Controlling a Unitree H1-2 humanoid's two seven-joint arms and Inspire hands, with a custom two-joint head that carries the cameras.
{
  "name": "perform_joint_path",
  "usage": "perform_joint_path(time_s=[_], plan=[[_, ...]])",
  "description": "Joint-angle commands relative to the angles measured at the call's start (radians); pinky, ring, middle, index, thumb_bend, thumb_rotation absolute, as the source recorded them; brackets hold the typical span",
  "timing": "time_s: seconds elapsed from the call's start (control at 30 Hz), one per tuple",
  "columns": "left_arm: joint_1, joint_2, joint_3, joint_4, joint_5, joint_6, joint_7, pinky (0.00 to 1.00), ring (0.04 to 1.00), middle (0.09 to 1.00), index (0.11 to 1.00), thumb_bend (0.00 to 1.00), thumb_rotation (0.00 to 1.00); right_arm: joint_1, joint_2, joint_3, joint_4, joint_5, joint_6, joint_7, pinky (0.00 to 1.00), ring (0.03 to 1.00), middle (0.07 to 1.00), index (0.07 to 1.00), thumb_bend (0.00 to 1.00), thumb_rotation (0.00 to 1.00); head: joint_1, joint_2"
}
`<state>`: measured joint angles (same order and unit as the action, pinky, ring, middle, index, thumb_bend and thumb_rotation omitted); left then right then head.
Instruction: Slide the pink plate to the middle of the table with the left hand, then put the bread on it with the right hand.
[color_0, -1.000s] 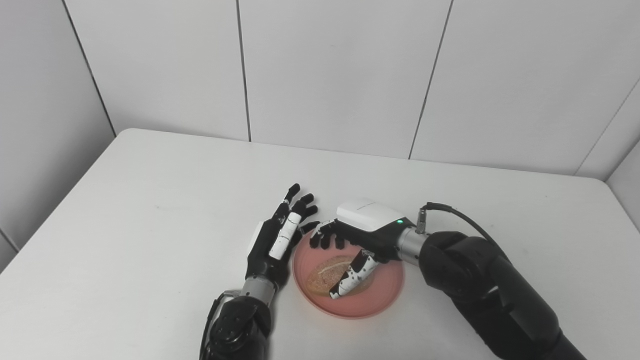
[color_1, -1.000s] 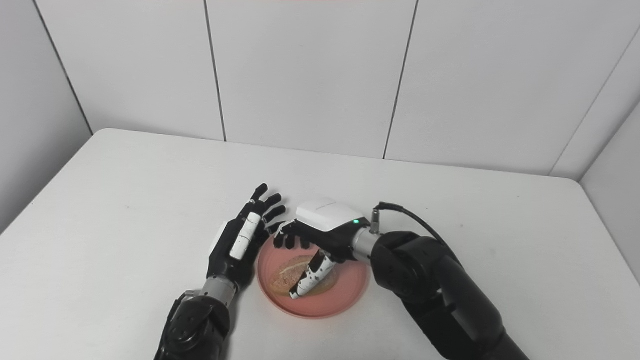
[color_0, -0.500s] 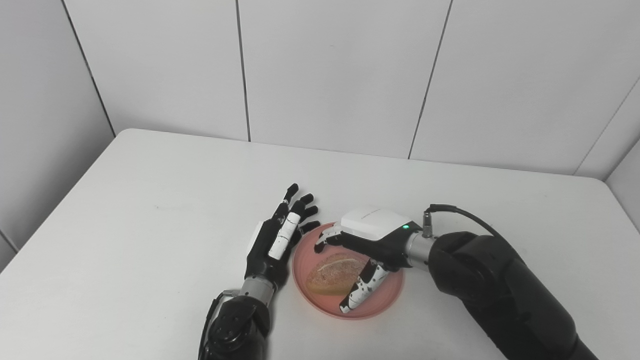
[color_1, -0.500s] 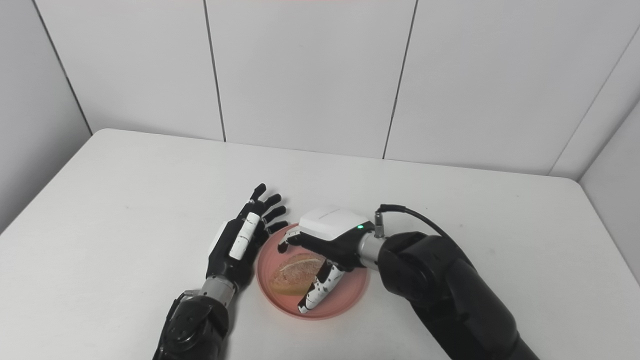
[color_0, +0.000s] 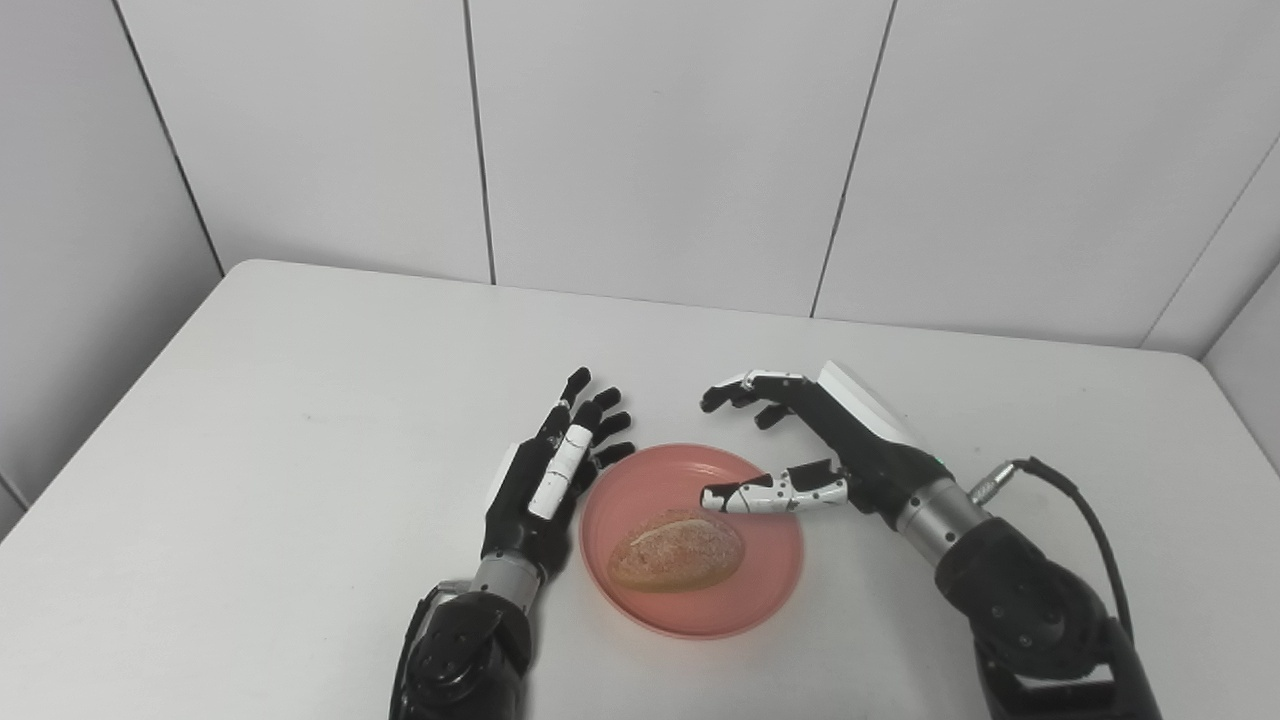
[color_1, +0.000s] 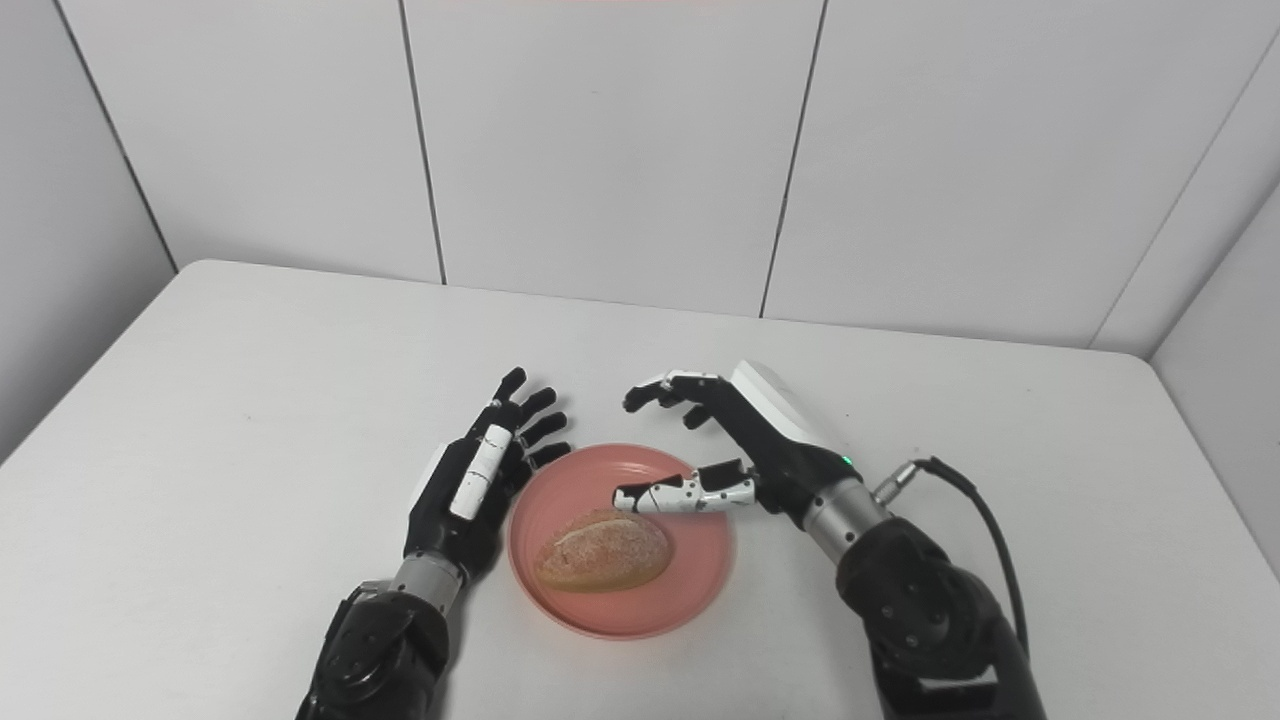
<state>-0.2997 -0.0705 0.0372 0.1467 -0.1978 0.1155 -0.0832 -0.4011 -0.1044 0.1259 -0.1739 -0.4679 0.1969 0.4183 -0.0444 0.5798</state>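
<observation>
Both arms are glossy black with rounded, bulbous forearm shells and silver metal wrist collars. The left hand (color_0: 545, 480) is black with one white finger segment. The right hand (color_0: 835, 440) has a white back plate, white black-speckled thumb, a green light, and a black cable (color_0: 1075, 500) looping at 3 o'clock of its wrist.

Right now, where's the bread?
In both eye views the bread lies on the pink plate near the table's front middle, between the open left hand beside the rim and the open right hand.

Pink plate (color_0: 770, 590) round, shallow, flat on table – golden bread (color_0: 677, 550) roll lying inside, left of centre.
</observation>
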Motion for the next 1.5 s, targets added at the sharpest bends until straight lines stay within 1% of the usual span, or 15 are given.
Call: perform_joint_path(time_s=[0.0,0.13,0.17,0.2,0.27,0.37,0.4,0.47,0.53,0.63,0.77,1.0,1.23,1.37,1.47], plan=[[-0.006,0.000,0.005,0.000,-0.005,0.015,0.006,0.76,0.850,0.888,0.949,0.93,0.71,0.003,0.053,-0.034,-0.001,0.068,-0.041,-0.098,0.75,0.804,0.783,0.697,0.77,0.65,0.000,0.001],[-0.004,0.002,0.004,-0.009,0.015,0.005,0.019,0.77,0.866,0.895,0.950,0.92,0.72,0.094,0.185,-0.120,0.052,0.224,-0.050,-0.222,0.76,0.806,0.788,0.736,0.77,0.75,-0.017,0.004],[-0.003,0.004,0.002,-0.010,0.021,-0.007,0.019,0.77,0.874,0.900,0.950,0.92,0.72,0.117,0.223,-0.146,0.075,0.278,-0.075,-0.253,0.77,0.822,0.812,0.769,0.76,0.82,-0.028,0.001],[-0.002,0.005,0.001,-0.010,0.025,-0.018,0.018,0.77,0.885,0.907,0.951,0.91,0.72,0.136,0.252,-0.163,0.098,0.313,-0.103,-0.281,0.80,0.840,0.832,0.787,0.76,0.84,-0.037,0.002],[0.003,0.008,-0.002,-0.010,0.033,-0.044,0.014,0.76,0.897,0.911,0.942,0.91,0.72,0.165,0.296,-0.182,0.143,0.340,-0.161,-0.346,0.84,0.868,0.857,0.810,0.76,0.90,-0.053,0.001],[0.021,0.007,-0.014,-0.022,0.063,-0.086,0.016,0.79,0.918,0.924,0.935,0.89,0.71,0.193,0.354,-0.208,0.220,0.378,-0.253,-0.453,0.97,0.944,0.913,0.871,0.77,0.98,-0.075,0.005],[0.028,0.008,-0.018,-0.028,0.075,-0.099,0.021,0.83,0.935,0.936,0.942,0.86,0.72,0.196,0.366,-0.211,0.243,0.393,-0.278,-0.477,0.99,0.975,0.950,0.918,0.77,0.99,-0.097,0.008],[0.043,0.007,-0.025,-0.041,0.097,-0.118,0.028,0.87,0.954,0.948,0.947,0.86,0.72,0.198,0.378,-0.205,0.287,0.418,-0.330,-0.514,1.00,0.986,0.966,0.941,0.77,1.00,-0.121,0.010],[0.060,0.007,-0.033,-0.058,0.109,-0.134,0.030,0.97,0.993,0.979,0.965,0.86,0.74,0.202,0.389,-0.193,0.324,0.423,-0.376,-0.554,1.00,0.969,0.967,0.957,0.75,1.00,-0.150,0.012],[0.085,0.010,-0.042,-0.082,0.111,-0.153,0.023,1.00,1.000,0.997,0.993,0.86,0.75,0.210,0.407,-0.164,0.359,0.399,-0.422,-0.628,0.98,0.937,0.949,0.950,0.70,1.00,-0.180,0.017],[0.110,0.024,-0.058,-0.120,0.123,-0.158,0.015,1.00,1.000,1.000,1.000,0.84,0.77,0.217,0.425,-0.119,0.407,0.385,-0.474,-0.699,0.99,0.948,0.955,0.952,0.69,1.00,-0.244,0.031],[0.133,0.028,-0.091,-0.155,0.142,-0.144,0.018,1.00,1.000,1.000,1.000,0.82,0.79,0.209,0.405,-0.057,0.447,0.359,-0.505,-0.776,1.00,0.965,0.965,0.951,0.70,1.00,-0.245,0.042],[0.144,0.009,-0.113,-0.147,0.169,-0.187,0.036,1.00,1.000,1.000,1.000,0.80,0.81,0.215,0.371,-0.025,0.449,0.378,-0.496,-0.771,1.00,0.972,0.951,0.936,0.70,1.00,-0.218,0.044],[0.146,0.001,-0.124,-0.134,0.218,-0.231,0.067,1.00,1.000,1.000,1.000,0.76,0.83,0.224,0.359,-0.017,0.413,0.416,-0.438,-0.737,1.00,0.961,0.946,0.931,0.70,1.00,-0.196,0.043],[0.147,-0.006,-0.127,-0.120,0.237,-0.269,0.081,1.00,1.000,1.000,1.000,0.73,0.82,0.230,0.358,-0.016,0.375,0.434,-0.357,-0.725,0.99,0.947,0.941,0.925,0.71,1.00,-0.179,0.044]])
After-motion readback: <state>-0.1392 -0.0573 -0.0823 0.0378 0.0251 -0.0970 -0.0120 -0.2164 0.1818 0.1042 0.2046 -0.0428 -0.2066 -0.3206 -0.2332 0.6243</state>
